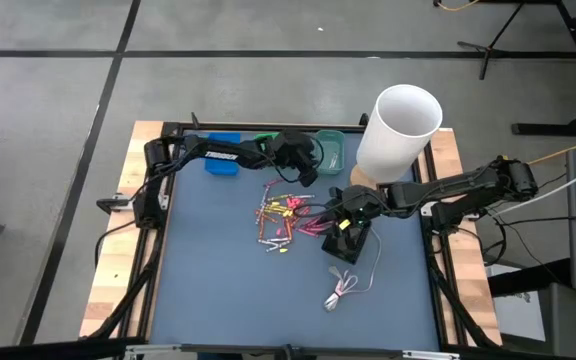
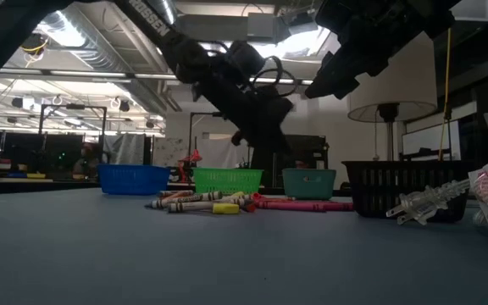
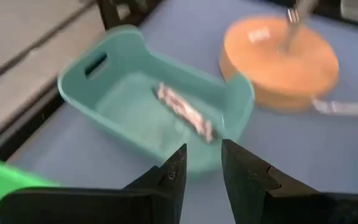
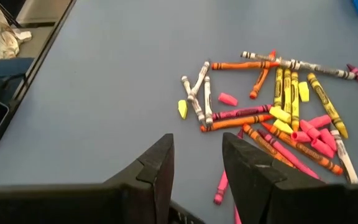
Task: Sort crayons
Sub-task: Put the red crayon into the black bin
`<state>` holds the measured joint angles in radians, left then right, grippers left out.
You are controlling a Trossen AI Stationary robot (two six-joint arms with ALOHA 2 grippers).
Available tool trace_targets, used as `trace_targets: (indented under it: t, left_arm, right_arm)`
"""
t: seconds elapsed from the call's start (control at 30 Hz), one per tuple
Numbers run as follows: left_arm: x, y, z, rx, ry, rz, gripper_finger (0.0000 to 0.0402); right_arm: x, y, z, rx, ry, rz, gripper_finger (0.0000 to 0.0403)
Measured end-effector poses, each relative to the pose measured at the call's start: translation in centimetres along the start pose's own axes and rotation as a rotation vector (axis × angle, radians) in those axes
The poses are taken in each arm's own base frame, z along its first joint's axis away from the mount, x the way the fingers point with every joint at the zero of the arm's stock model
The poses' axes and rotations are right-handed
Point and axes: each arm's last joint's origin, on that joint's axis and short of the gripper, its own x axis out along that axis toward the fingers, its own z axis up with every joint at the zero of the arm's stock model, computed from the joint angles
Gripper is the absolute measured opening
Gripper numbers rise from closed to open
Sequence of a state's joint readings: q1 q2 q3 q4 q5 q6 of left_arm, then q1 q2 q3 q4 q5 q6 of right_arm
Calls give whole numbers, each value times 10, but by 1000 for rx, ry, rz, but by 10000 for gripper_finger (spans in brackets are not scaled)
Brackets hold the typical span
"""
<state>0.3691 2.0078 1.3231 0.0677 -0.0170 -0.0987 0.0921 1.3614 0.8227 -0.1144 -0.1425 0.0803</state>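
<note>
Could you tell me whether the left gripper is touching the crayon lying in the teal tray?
Apart. The left wrist view shows the left gripper open and empty, with the crayon lying on the floor of the teal tray beyond its fingertips.

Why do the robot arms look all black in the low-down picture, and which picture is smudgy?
Low view: bright ceiling lights behind turn the arms into dark shapes, while the crayons stay lit. Left wrist view: smudgy, the teal basket and orange disc are soft-edged. Right wrist view: crayons look sharp. High view: even light.

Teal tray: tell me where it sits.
In the high view the teal tray sits at the table's far edge, beside the left hand.
</note>
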Motion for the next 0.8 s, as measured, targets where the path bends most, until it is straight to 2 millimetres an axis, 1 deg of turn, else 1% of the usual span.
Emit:
trace_targets:
  t: [0.13,0.23,0.33,0.5,0.6,0.67,0.73,0.8]
  left_arm:
    - [-25,-15,1,50,70,-24,86]
    - [-51,-31,-3,88,63,-43,86]
    - [-82,-44,-16,109,48,-75,86]
    - [-132,-56,-49,122,16,-87,86]
    - [-154,-57,-72,135,-16,-100,86]
    - [-164,-56,-86,117,-37,-110,86]
    - [-172,-56,-100,94,-33,-118,86]
    - [-178,-55,-110,77,-44,-131,86]
  right_arm:
    - [4,0,1,-2,-12,1,136]
    - [7,-1,-1,1,2,0,136]
    - [8,-1,-1,0,-6,0,136]
    - [13,-1,4,-4,-62,5,136]
    - [19,-2,9,-14,-126,10,136]
    - [26,-3,10,-18,-156,8,136]
    - [32,-5,7,-15,-144,-8,136]
    - [38,-6,9,-12,-130,-24,136]
